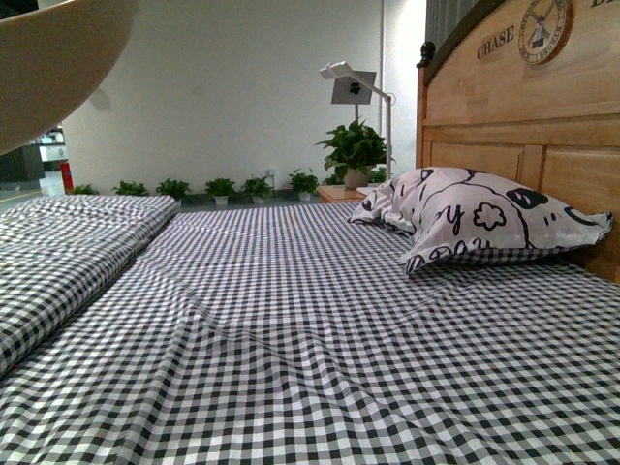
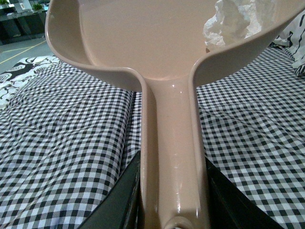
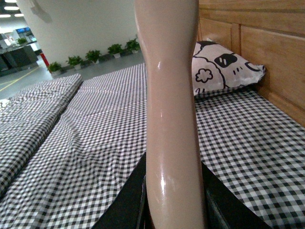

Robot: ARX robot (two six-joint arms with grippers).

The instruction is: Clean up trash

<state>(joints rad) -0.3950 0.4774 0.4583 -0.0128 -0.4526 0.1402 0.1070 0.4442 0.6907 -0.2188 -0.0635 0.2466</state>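
A beige dustpan (image 2: pixel 143 38) fills the left wrist view, held up over the checked bed. My left gripper (image 2: pixel 172 200) is shut on its handle, a dark finger on each side. The trash (image 2: pixel 228 21), a crumpled white paper wad, lies inside the pan by one side wall. The pan's underside (image 1: pixel 48 58) shows at the upper left of the front view. My right gripper (image 3: pixel 174 200) is shut on the beige brush handle (image 3: pixel 169 95), which stands upright above the bed. The brush head is out of view.
A black-and-white checked sheet (image 1: pixel 291 339) covers the bed. A patterned pillow (image 1: pixel 475 218) leans on the wooden headboard (image 1: pixel 523 107) at the right. A folded checked quilt (image 1: pixel 58 242) lies along the left. Potted plants (image 1: pixel 354 150) and a white lamp (image 1: pixel 351 82) stand beyond the bed.
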